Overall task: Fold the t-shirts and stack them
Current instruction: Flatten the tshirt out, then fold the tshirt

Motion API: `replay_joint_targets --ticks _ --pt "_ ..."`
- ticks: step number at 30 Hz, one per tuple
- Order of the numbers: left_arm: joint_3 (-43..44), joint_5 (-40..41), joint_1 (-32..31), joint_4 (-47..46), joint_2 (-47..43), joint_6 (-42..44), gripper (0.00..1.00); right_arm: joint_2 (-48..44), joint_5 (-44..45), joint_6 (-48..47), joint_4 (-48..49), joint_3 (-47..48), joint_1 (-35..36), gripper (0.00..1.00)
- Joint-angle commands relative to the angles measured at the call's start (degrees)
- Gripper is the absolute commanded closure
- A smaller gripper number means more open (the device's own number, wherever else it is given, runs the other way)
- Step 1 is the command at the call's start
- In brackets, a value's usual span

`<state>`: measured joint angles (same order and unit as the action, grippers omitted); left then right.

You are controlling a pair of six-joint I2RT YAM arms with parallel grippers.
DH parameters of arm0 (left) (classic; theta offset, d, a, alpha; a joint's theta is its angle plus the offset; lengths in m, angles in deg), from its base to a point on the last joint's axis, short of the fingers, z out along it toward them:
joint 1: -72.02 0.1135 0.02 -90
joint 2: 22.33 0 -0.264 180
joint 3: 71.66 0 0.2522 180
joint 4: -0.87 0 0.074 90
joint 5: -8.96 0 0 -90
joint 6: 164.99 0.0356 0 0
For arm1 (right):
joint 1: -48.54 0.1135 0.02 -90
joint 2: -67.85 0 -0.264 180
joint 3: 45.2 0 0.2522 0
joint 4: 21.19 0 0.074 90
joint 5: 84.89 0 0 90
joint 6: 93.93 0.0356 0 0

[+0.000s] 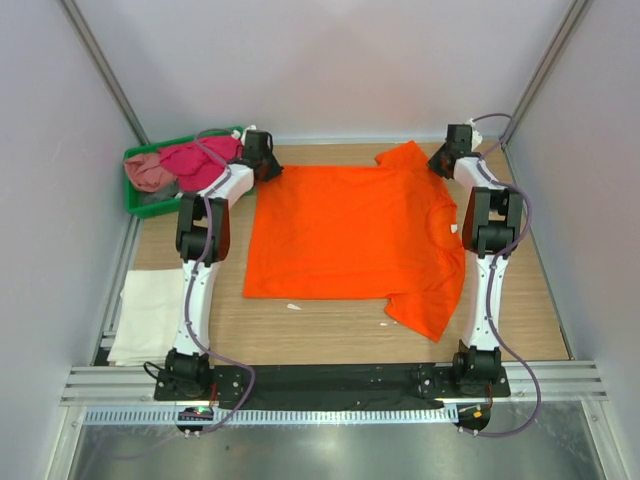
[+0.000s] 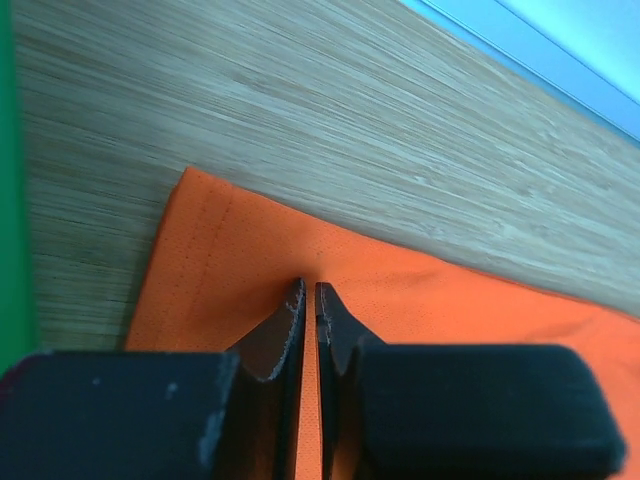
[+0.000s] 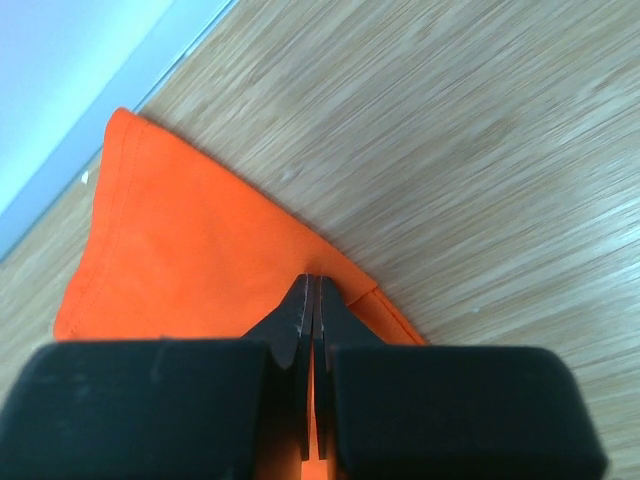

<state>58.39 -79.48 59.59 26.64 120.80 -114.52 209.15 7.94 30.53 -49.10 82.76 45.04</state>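
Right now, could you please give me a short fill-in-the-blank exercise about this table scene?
1. The orange t-shirt lies spread flat on the wooden ____.
2. The magenta t-shirt sits in the ____ tray.
3. The white t-shirt lies folded, to the ____ of the orange one.
4. The left hand and the right hand each pinch cloth coloured ____.
Missing words: table; green; left; orange.
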Motion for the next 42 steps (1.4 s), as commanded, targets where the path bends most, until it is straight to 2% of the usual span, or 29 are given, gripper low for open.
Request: replay_joint_targets --ticks 1,5,7,8,9,11,12,13,15,19,22,24,27,28,30,31,32,34,35,36,38,40,42 --pt "5.2 3.5 2.1 10.3 3.0 -2.4 0.92 4.2 4.5 2.5 -7.4 3.7 -2.7 0.99" --pt "13.2 -0.6 3.3 15.1 9.1 -2.7 0.95 9.6 4.0 2.0 -15.7 15.0 -3.5 0.99" --pt "15.7 -3.0 3.2 14.9 9.9 -0.9 0.92 9.8 3.4 2.1 -16.2 15.7 -3.5 0.99" --pt "15.9 -3.0 3.1 14.8 9.3 -0.2 0.89 9.4 2.9 2.5 -15.9 15.1 -3.5 0.99" --pt "15.6 -3.4 3.1 14.4 8.5 0.2 0.8 9.1 2.4 2.6 -14.9 15.0 -3.5 0.98" --pt "14.0 -4.5 3.1 12.0 6.4 0.4 0.7 8.2 1.0 2.5 -14.6 15.9 -3.3 0.95" --pt "13.8 -5.2 3.1 11.5 4.4 0.3 0.59 7.9 0.4 2.4 -14.8 16.6 -3.3 0.93" --pt "13.9 -6.7 3.0 10.6 3.1 0.4 0.55 7.5 0.2 2.2 -15.5 17.4 -3.3 0.91" --pt "14.4 -7.3 2.5 10.6 -0.6 1.2 0.45 5.8 -0.2 1.5 -18.0 20.6 -3.3 0.83" --pt "12.2 -7.9 1.8 11.4 -9.4 1.8 0.36 -0.6 1.6 0.8 -22.3 22.8 -3.3 0.69" --pt "6.5 -9.6 1.0 11.5 -17.6 1.7 0.34 -7.7 7.4 -0.3 -29.8 22.0 -3.2 0.58" --pt "0.3 -12.0 0.3 11.4 -21.3 1.6 0.34 -14.4 9.4 -0.7 -34.4 17.8 -3.1 0.53" --pt "-8.2 -15.3 -1.1 12.3 -29.6 1.9 0.36 -23.4 8.3 -1.8 -35.9 4.2 -2.5 0.5" --pt "-14.4 -16.1 -1.5 12.6 -31.8 2.3 0.37 -30.5 7.6 -1.8 -35.7 -4.6 -2.3 0.5" --pt "-22.4 -16.9 -2.7 13.0 -39.4 2.4 0.42 -37.3 6.0 -1.6 -33.0 -13.9 -1.5 0.49" --pt "-30.6 -17.2 -3.0 12.8 -41.9 2.1 0.44 -44.1 5.3 -1.7 -32.7 -18.1 -0.9 0.48" --pt "-34.3 -16.9 -3.6 12.9 -47.7 1.8 0.5 -46.8 5.3 -2.3 -32.8 -25.1 0.0 0.48" --pt "-42.6 -16.7 -3.8 12.3 -54.1 -0.1 0.53 -52.5 5.1 -3.0 -33.9 -31.4 3.4 0.48" --pt "-49.3 -16.5 -3.8 11.7 -56.9 -0.5 0.53 -57.9 4.6 -2.0 -34.6 -37.7 5.4 0.48" --pt "-52.8 -16.1 -3.7 11.7 -62.8 -0.6 0.53 -60.8 4.0 -1.0 -35.3 -41.0 6.6 0.48" --pt "-59.1 -15.6 -3.3 12.8 -67.3 -0.4 0.53 -69.4 1.4 2.0 -35.4 -51.5 10.0 0.48" --pt "-62.1 -16.3 -3.0 15.3 -72.5 -0.7 0.48 -74.8 0.8 7.5 -36.8 -59.6 12.5 0.48" --pt "-66.4 -17.0 -2.5 17.2 -75.9 -1.9 0.42 -81.7 0.9 12.2 -39.2 -63.7 13.6 0.48"
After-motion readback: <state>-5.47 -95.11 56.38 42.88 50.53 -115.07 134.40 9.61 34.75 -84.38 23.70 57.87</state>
